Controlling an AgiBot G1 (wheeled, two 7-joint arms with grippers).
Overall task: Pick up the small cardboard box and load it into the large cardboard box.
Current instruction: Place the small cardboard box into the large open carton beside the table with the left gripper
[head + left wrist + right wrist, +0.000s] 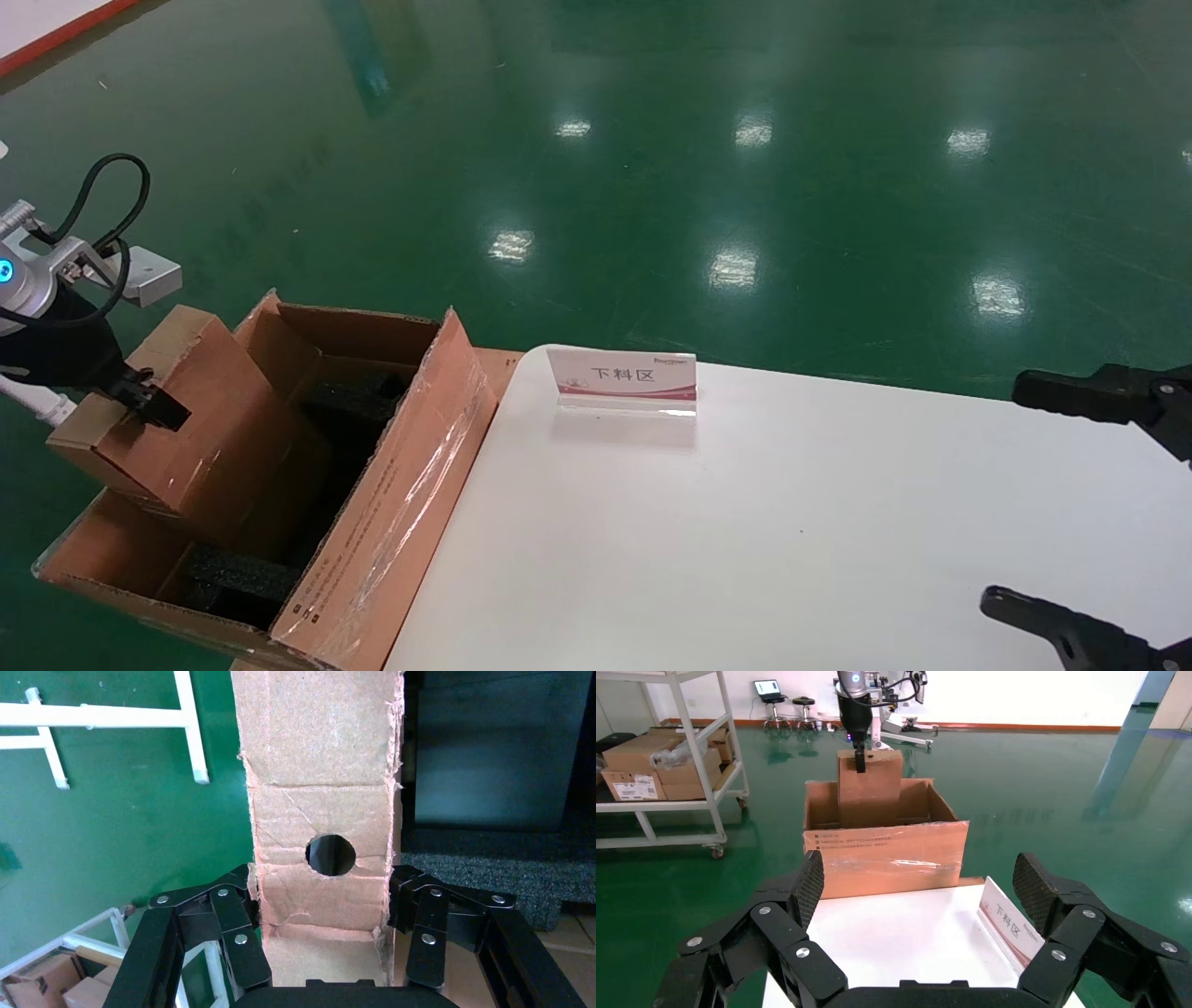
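Note:
My left gripper point(140, 396) is shut on the small cardboard box point(172, 410), a reddish-brown box with a round hole, and holds it tilted, its lower end inside the large cardboard box point(391, 522). In the left wrist view the small cardboard box point(320, 804) sits between the fingers point(235, 917), above the black foam lining point(485, 874). The large cardboard box stands on the floor at the table's left end, flaps open, clear tape on one flap. My right gripper point(1052, 499) is open and empty over the table's right side. The right wrist view shows both boxes: small point(870, 787), large point(884, 857).
A white table point(792, 540) carries a small sign card point(622, 380) at its back edge. Green floor surrounds it. In the right wrist view a white shelf cart point(666, 769) with cartons stands far off beside the large box.

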